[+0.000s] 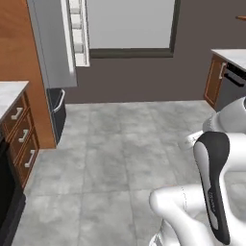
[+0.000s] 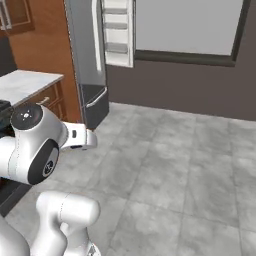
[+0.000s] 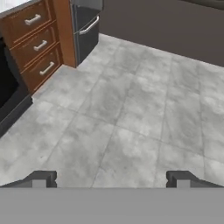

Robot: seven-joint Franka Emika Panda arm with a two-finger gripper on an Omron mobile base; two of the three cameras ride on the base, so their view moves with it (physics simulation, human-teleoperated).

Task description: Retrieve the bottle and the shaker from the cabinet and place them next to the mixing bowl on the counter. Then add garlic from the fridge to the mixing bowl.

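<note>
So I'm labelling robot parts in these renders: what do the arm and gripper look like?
The arm is glossy white with rounded, bulbous links. One link carries a long black oval panel, and a joint has a round dark grey cap. The gripper has two small dark grey, blocky fingertips. No cables show.

Base views flank arm, share fridge (image 1: 57, 48).

Grey stone floor tiles (image 1: 120, 158) spread across the room — bare up to a dark brown wall (image 1: 144, 77). A large pale window (image 1: 129, 24) sat in a dark frame, and a black dishwasher (image 1: 233, 86) stood far right.
</note>
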